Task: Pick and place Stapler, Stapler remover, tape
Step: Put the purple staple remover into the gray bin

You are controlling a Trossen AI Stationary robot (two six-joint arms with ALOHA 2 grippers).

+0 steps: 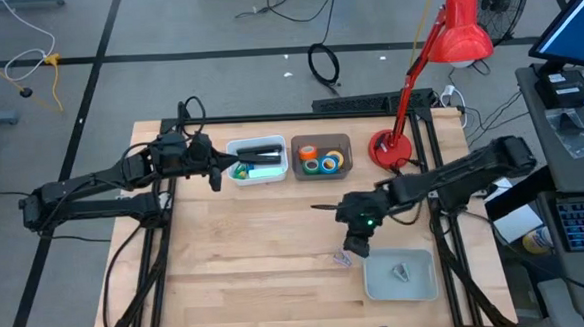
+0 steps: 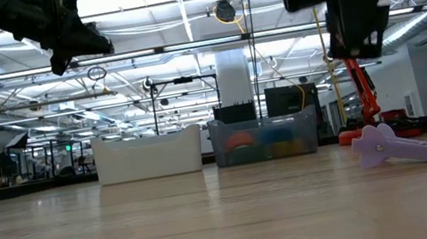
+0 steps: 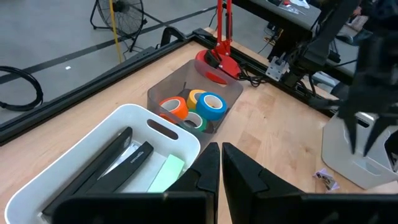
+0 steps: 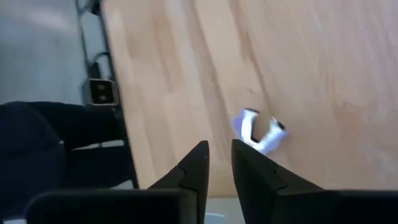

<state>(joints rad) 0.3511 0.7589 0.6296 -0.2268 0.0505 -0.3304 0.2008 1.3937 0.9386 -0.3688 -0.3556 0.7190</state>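
The right gripper (image 1: pixel 357 246), claws nearly together and empty, hangs above the purple staple remover (image 2: pixel 392 146) lying loose on the table (image 1: pixel 257 255); tape rolls (image 1: pixel 321 159) sit binned.

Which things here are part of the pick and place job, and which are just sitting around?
Job: tape rolls in the clear bin; stapler in the white bin; purple staple remover on the table; grey tray; right gripper above the remover.

Lying about: red lamp; fan; floor cables.
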